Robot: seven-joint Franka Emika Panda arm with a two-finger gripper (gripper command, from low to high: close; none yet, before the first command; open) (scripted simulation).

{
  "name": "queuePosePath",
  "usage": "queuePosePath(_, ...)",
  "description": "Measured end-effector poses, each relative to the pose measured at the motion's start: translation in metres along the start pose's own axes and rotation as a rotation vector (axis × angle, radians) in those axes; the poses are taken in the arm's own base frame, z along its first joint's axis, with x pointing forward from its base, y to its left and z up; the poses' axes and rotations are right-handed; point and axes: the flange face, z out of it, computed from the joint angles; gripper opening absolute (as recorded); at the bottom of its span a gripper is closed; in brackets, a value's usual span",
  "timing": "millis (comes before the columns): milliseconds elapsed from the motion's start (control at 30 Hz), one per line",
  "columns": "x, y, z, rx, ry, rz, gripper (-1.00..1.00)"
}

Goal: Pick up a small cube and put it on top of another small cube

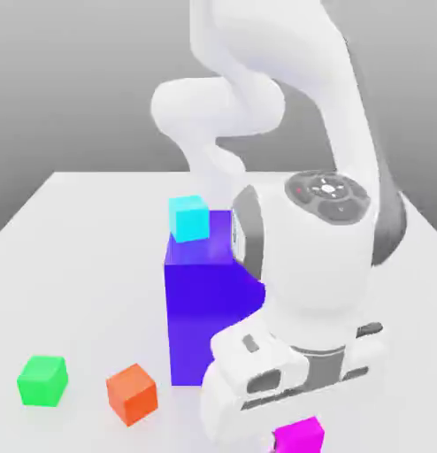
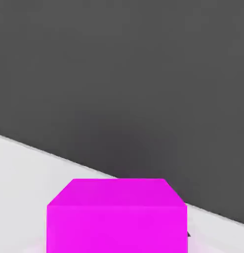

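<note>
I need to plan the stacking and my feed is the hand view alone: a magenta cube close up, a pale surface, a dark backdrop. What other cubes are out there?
Observer: A green cube and an orange cube sit on the table, toward the exterior view's left.
Operator: Anything tall nearby?
Observer: Yes, a large blue-purple block stands just behind the arm's hand.
Operator: Is its top free?
Observer: No, a cyan cube rests on its top, near the edge on the exterior view's left.
Operator: And where is my magenta cube in that view?
Observer: At the bottom edge, right under the gripper, toward the exterior view's right of the orange cube.
</note>
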Motion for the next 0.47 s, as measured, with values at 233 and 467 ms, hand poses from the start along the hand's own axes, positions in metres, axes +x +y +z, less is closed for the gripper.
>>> queuePosePath(233, 0.03, 0.194, -0.005, 0.012, -0.015, 0.463, -1.0)
queuePosePath(467, 0.033, 0.286, 0.042, 0.023, -0.024, 0.689, 1.0)
